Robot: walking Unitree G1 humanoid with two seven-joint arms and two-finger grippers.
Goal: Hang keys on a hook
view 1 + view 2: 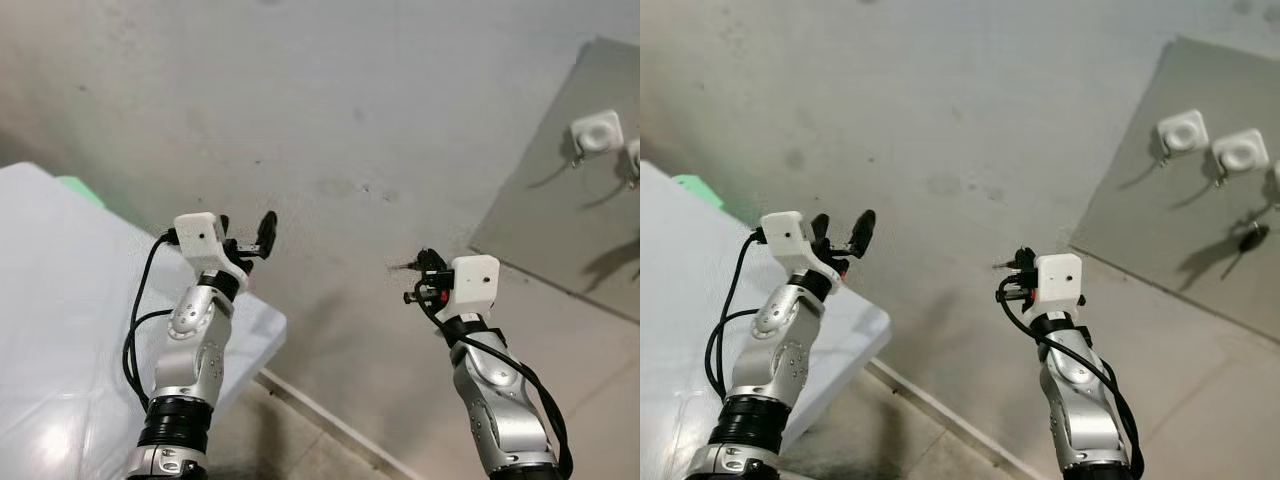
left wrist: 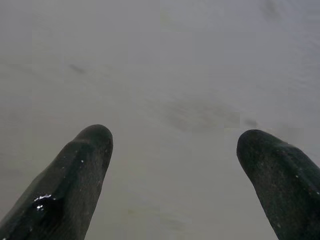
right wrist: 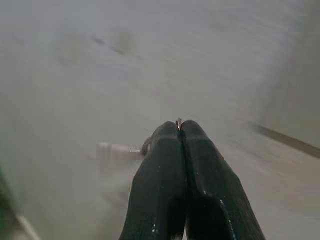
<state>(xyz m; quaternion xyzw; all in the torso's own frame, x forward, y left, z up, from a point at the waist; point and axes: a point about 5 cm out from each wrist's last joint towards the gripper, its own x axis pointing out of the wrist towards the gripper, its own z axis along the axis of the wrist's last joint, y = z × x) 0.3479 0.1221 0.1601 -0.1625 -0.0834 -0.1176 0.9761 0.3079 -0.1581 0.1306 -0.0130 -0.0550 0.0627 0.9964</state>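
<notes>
A grey wall panel (image 1: 1200, 200) with white hooks (image 1: 1183, 130) stands up-right of the right claw (image 1: 1015, 275), which pinches the key (image 3: 117, 150) (blade poking sideways). Left claw (image 1: 250, 240) gapes wide above the tabletop (image 1: 60, 300).

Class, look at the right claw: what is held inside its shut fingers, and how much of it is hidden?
The right claw is shut on a key. Its silvery shaft sticks out sideways; the rest is covered by the black fingers, so any ring or further keys cannot be seen.
</notes>
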